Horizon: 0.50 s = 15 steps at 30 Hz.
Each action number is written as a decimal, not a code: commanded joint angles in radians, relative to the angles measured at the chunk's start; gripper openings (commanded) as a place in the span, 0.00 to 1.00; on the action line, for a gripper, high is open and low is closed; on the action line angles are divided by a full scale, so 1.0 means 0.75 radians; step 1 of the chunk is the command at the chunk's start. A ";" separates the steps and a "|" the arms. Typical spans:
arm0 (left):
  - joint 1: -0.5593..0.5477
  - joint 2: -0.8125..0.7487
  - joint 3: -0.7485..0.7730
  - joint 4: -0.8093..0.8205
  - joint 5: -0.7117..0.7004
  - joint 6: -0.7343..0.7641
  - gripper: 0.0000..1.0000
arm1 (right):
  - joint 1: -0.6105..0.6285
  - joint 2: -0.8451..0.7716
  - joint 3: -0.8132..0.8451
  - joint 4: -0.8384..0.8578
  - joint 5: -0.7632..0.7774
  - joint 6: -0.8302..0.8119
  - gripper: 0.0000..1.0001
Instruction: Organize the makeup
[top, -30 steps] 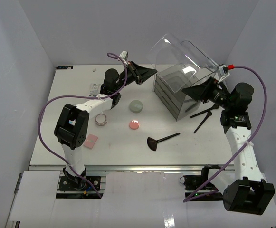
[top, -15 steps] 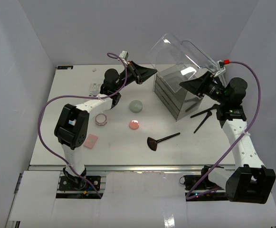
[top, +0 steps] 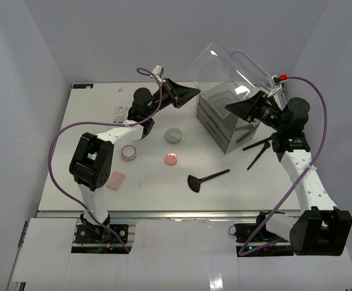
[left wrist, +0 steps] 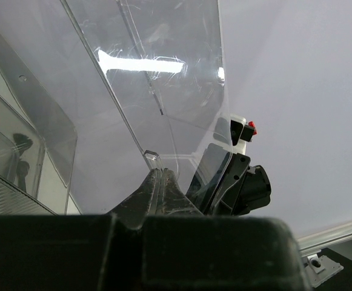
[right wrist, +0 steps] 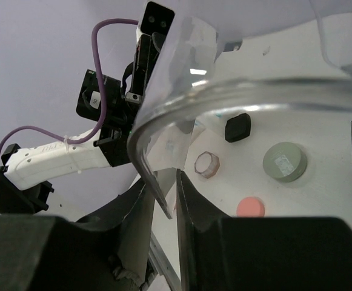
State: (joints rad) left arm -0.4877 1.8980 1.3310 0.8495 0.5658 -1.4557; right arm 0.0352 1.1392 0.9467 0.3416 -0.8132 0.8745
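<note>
Both claws work at the raised lid (top: 227,60) of the clear box (top: 218,124); the makeup lies loose on the table (top: 145,194).
Hard to make out: the box's contents behind glare, and the thin black brushes (top: 257,147) right of the box, partly covered by the right arm. Since a second ago the right gripper (right wrist: 163,180) has swung in toward the lid and narrowed from wide apart to pinching its curved rim; the makeup has not moved. Only the right wrist view shows that rim between the fingers. Only the left wrist view shows the left gripper (left wrist: 159,177) pressed together, empty, its tips just under a small lid tab. Left of and in front of the box lie the grey-green compact (top: 174,134), pink compact (top: 171,160), fan brush (top: 200,180) and pink sponge block (top: 116,179).
</note>
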 commanded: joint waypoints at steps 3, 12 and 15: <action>-0.009 -0.123 -0.013 -0.013 -0.003 0.068 0.10 | 0.006 0.006 0.098 0.076 0.019 -0.009 0.22; 0.088 -0.331 -0.149 -0.201 -0.010 0.242 0.66 | 0.002 -0.001 0.104 0.091 0.019 -0.004 0.14; 0.134 -0.443 -0.211 -0.292 -0.004 0.376 0.74 | 0.002 -0.001 0.102 0.103 0.019 0.004 0.13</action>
State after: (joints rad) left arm -0.4407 1.7092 1.2187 0.7246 0.5652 -1.3274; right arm 0.0349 1.1515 0.9749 0.3435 -0.8078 0.8715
